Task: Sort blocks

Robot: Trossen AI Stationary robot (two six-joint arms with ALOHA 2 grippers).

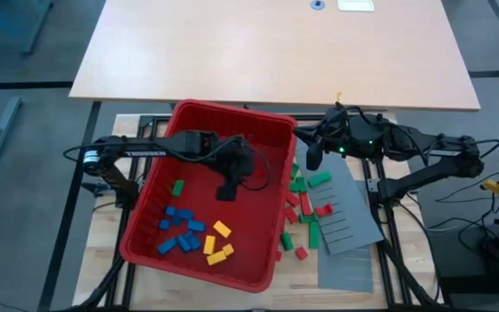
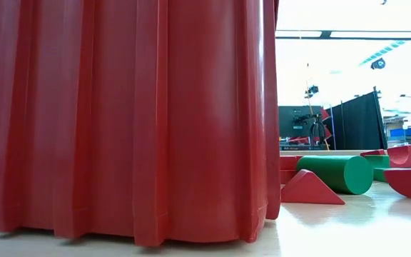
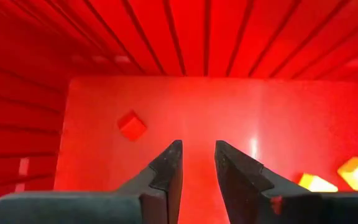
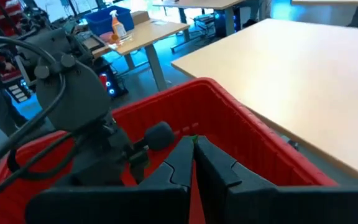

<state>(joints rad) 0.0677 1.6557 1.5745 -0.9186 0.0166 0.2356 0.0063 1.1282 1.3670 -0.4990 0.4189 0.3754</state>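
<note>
Inside the big red bin (image 1: 271, 130) lie a green block (image 1: 178, 187), several blue blocks (image 1: 180, 230) and yellow blocks (image 1: 218, 243). Red and green blocks (image 1: 305, 204) lie scattered on the table right of the bin, and the low view shows some of them (image 2: 334, 173). My left gripper (image 3: 198, 163) hangs open inside the bin over its bare floor, with a small red block (image 3: 132, 125) ahead of it. My right gripper (image 4: 193, 150) hovers at the bin's right rim (image 1: 291, 149), shut and empty. My right gripper holds nothing between its two fingertips. Only a thin green edge of a block shows above the tips; the fingers hide the rest. The block lies in the bin beyond.
A flat grey slotted panel (image 1: 346, 215) lies right of the bin, partly under the loose blocks. A large light tabletop (image 1: 275, 48) stands beyond the far edge. The bin's tall red wall (image 2: 120, 114) fills most of the low view.
</note>
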